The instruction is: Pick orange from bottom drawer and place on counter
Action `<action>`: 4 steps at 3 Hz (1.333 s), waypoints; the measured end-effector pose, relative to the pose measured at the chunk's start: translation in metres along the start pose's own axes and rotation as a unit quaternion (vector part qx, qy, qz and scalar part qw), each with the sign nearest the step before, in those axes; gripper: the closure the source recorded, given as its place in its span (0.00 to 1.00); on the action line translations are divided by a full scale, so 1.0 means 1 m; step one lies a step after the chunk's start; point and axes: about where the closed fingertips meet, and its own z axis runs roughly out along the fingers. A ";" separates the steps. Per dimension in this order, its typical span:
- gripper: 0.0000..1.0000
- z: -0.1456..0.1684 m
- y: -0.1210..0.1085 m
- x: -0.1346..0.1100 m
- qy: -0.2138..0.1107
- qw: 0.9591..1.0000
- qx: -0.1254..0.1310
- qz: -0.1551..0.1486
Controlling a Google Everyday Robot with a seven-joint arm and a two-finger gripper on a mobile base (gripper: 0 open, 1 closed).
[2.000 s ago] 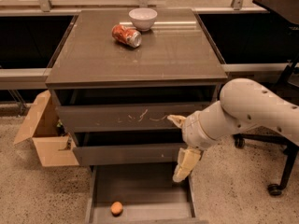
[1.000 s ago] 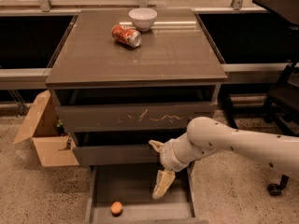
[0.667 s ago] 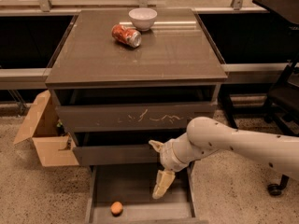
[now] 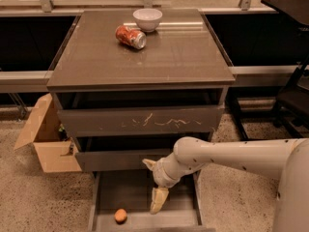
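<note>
The orange (image 4: 120, 215) lies at the front left of the bottom drawer (image 4: 126, 190), which is pulled out at floor level. My gripper (image 4: 150, 186) hangs over the drawer's middle, right of and above the orange, apart from it. Its tan fingers (image 4: 158, 200) are spread open and hold nothing. The counter (image 4: 159, 57) is the glossy top of the cabinet, well above the gripper.
A crushed red soda can (image 4: 130, 36) and a white bowl (image 4: 147, 19) sit at the back of the counter. The scratched drawer front (image 4: 145, 121) is above my arm. A cardboard box (image 4: 43, 139) stands left of the cabinet, and a black chair (image 4: 289, 100) at the right.
My arm has swung left and down from beside the cabinet to over the open bottom drawer, then eased a little closer to the orange. The orange has not moved.
</note>
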 end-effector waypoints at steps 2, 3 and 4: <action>0.00 0.045 0.003 0.007 -0.007 1.000 -0.023 -0.006; 0.00 0.084 0.005 0.016 -0.019 0.999 -0.039 -0.005; 0.00 0.126 0.006 0.023 -0.027 0.999 -0.046 -0.002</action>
